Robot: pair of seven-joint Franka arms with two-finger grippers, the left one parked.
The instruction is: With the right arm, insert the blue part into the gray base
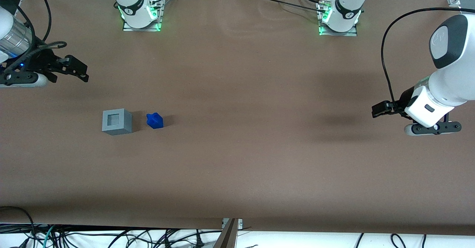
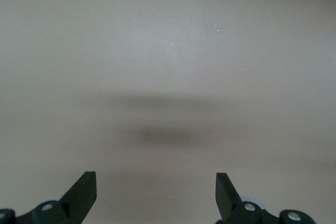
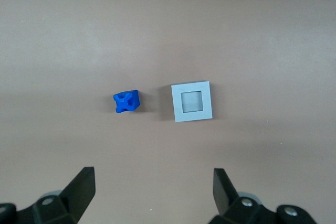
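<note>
With the gripper [image 3: 152, 195] open and high above the table, the blue part [image 1: 154, 120] beside the gray base [image 1: 117, 121] awaited grasping first.

No readable text, label, brand, number or sign showed in any view. The gray base [image 1: 117, 121] and the blue part [image 1: 154, 120] carried no markings. The two arm pedestals at the table's edge farthest from the front camera each bore a small round emblem on a black band, too small to read. The right arm's gripper [image 1: 76, 69], fingers spread with nothing between them, hung above the table at the working arm's end, farther from the front camera than the gray base, and showed only a small blue light, no lettering.
</note>
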